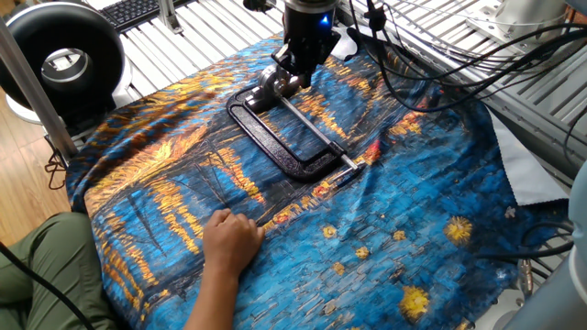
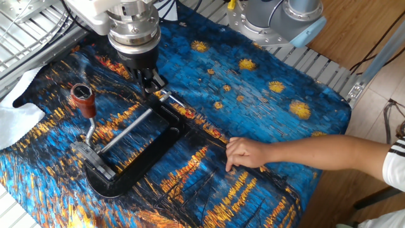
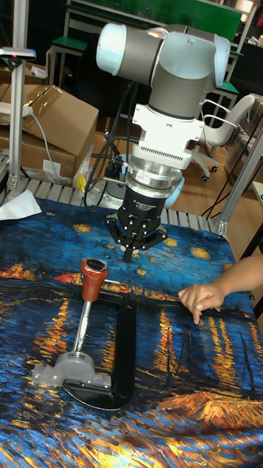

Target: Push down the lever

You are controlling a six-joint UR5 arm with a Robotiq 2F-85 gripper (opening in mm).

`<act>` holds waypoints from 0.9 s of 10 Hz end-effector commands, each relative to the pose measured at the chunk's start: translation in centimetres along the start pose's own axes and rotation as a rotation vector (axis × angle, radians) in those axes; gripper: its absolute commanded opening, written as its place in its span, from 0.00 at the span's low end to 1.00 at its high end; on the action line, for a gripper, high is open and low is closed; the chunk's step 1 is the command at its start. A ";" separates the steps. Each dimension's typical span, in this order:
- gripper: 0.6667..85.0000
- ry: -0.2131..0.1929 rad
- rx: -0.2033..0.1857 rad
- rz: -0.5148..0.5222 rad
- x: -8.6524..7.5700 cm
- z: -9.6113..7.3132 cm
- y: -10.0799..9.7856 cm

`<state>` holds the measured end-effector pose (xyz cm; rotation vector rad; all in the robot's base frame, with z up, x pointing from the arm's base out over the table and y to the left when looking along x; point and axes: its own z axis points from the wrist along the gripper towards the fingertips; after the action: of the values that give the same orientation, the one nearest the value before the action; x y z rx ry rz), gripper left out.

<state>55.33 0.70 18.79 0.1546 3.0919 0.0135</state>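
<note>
The lever (image 2: 87, 113) is a slim silver arm with a reddish-brown tip, tilted up from the grey base at one end of the black clamp frame (image 2: 149, 158). The tall fixed view shows the lever (image 3: 91, 279) raised as well. My gripper (image 2: 152, 80) hangs over the clamp's opposite end, far from the lever, its fingers shut with nothing between them. In one fixed view the gripper (image 1: 293, 71) sits well above the clamp frame (image 1: 275, 147). The tall fixed view shows the gripper (image 3: 133, 253) pointing down, well above the cloth.
A person's hand (image 2: 243, 152) presses on the blue painted cloth (image 2: 266, 82) beside the clamp. A long silver rod (image 2: 126, 131) runs along the frame. A black round device (image 1: 60, 55) stands at the table's corner, with cables (image 1: 431, 55) behind the arm.
</note>
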 end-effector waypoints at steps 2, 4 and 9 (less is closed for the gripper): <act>0.00 -0.010 -0.022 0.009 0.0 0.1 0.4; 0.00 -0.014 -0.030 0.011 0.0 0.2 0.5; 0.00 -0.009 -0.035 -0.004 0.1 0.2 0.6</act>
<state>55.29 1.05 18.51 0.1544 3.0814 0.0465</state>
